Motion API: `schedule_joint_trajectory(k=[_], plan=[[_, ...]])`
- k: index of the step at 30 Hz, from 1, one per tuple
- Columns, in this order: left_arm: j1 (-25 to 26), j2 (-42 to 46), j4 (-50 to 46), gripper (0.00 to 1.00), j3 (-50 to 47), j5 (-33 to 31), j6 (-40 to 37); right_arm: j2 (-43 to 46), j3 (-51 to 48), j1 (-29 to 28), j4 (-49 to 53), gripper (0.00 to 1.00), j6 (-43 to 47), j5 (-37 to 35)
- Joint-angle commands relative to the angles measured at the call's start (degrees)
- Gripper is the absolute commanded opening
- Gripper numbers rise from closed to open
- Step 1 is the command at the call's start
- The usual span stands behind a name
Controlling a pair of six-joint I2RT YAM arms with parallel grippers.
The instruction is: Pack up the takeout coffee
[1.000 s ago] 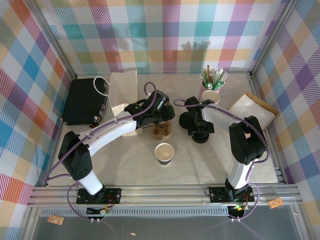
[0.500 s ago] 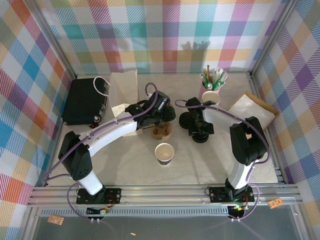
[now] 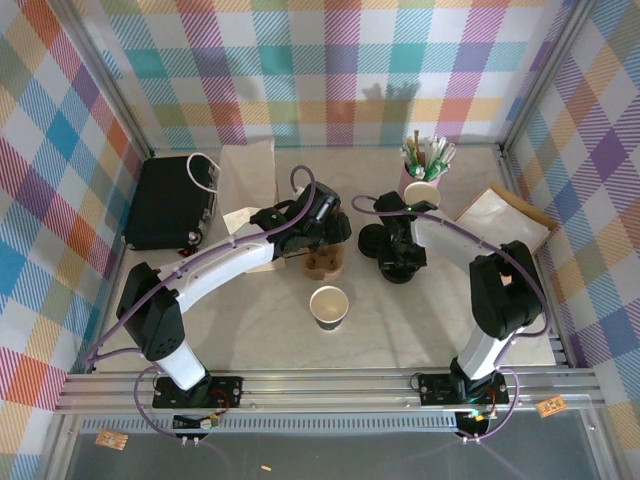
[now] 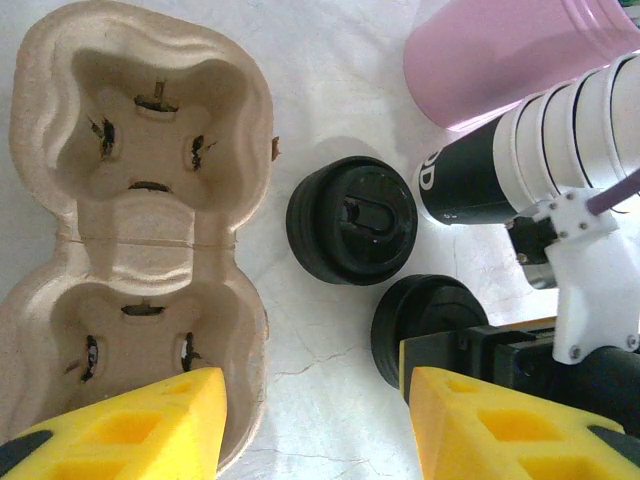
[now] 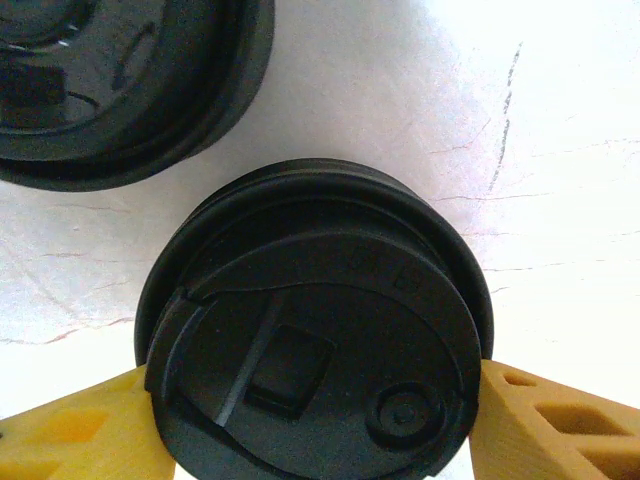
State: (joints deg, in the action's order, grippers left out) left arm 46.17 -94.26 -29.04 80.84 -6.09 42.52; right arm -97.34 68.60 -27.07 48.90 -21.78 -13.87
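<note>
The paper cup of the takeout coffee (image 3: 329,307) stands open-topped at the table's middle, with no lid on it. Two loose black lids lie behind it, to the right. My right gripper (image 3: 400,264) (image 5: 315,432) has come down over the nearer lid (image 5: 315,350), and its yellow pads (image 5: 545,425) press that lid's rim on both sides. The other lid (image 4: 352,220) (image 5: 120,80) lies free beside it. My left gripper (image 3: 336,240) (image 4: 315,420) hovers open with nothing in it, between the lids and the pulp cup carrier (image 4: 140,200) (image 3: 325,263).
A pink holder of stirrers (image 3: 418,168) and a white cup (image 3: 422,192) stand behind the right gripper. A black box (image 3: 170,203) sits at the left. A white paper bag (image 3: 248,170) lies at the back. Another flat bag (image 3: 500,215) lies at the right.
The right gripper's fingers have closed in onto the lid, and its wrist has shifted slightly toward the back. The left arm has stayed put.
</note>
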Motion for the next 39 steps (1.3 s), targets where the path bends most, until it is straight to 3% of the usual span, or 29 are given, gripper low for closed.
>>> schedule_joint_trajectory(k=[1,13,22,39], plan=[[0.59,-0.13,-0.99,0.52,1.24,-0.81,-1.04,1.45,2.06,-0.6,0.87,0.57,0.94,2.09],[-1.3,-3.53,0.75,0.5,1.34,2.91,1.57,2.12,12.0,-3.34,6.58,0.55,-0.13,3.12],[-3.7,-10.18,5.35,0.49,4.07,9.09,6.11,-4.92,25.39,-2.55,9.87,0.54,0.82,4.62],[-6.46,-15.63,11.37,0.48,5.42,15.39,10.97,-9.43,30.66,1.84,12.25,0.53,0.28,11.87]])
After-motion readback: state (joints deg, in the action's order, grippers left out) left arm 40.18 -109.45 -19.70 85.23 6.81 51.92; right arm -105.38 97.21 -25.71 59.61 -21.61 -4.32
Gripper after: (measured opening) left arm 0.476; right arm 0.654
